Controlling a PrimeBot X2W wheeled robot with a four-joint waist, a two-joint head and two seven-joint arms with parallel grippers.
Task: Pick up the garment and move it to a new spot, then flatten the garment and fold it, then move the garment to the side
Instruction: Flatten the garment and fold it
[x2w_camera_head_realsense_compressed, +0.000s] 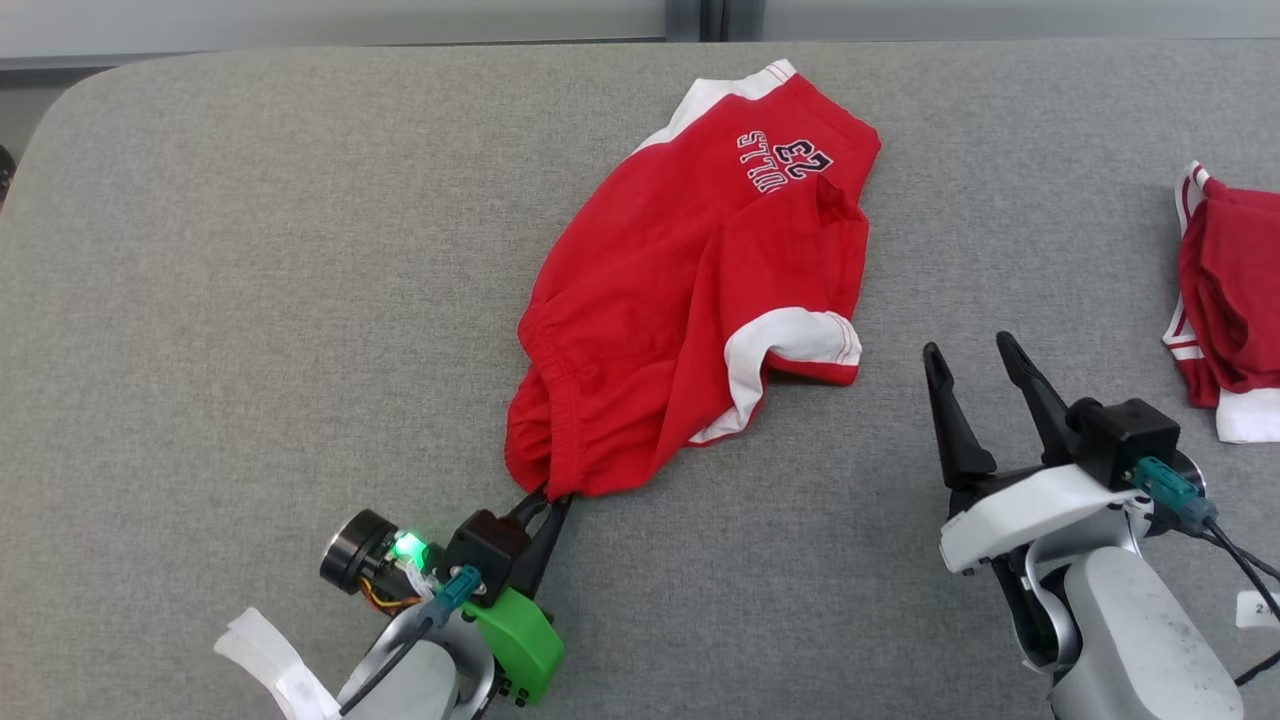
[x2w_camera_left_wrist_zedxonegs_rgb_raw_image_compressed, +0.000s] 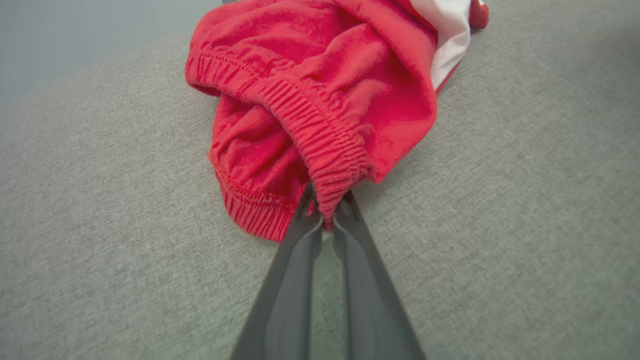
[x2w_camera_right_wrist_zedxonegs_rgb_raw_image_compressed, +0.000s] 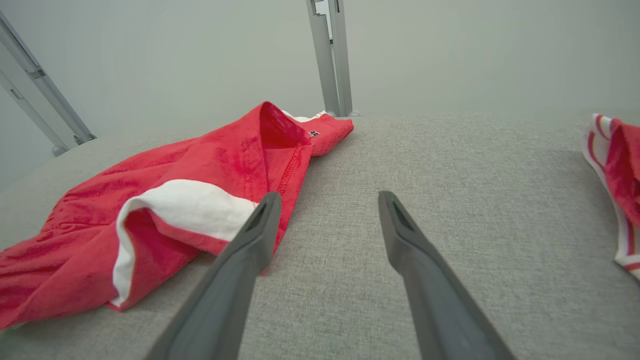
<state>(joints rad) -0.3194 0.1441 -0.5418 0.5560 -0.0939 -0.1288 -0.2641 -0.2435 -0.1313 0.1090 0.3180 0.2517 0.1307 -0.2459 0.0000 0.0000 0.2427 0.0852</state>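
Red fabric shorts (x2w_camera_head_realsense_compressed: 680, 300) with white hem trim and printed number 23, crumpled, lying diagonally on grey counter (x2w_camera_head_realsense_compressed: 250, 300).

I see a grey fabric worktop (x2w_camera_head_realsense_compressed: 250, 300); red shorts (x2w_camera_head_realsense_compressed: 690, 290) lie crumpled mid-top, second red garment (x2w_camera_head_realsense_compressed: 1225, 300) at right edge.

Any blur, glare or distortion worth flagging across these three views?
Head view: soft, even light, red shorts with white trim crisp, print readable. Left wrist view: left gripper soft near the lens, grey cloth surface smeared toward the edges. Right wrist view: right gripper slightly soft, no glare.
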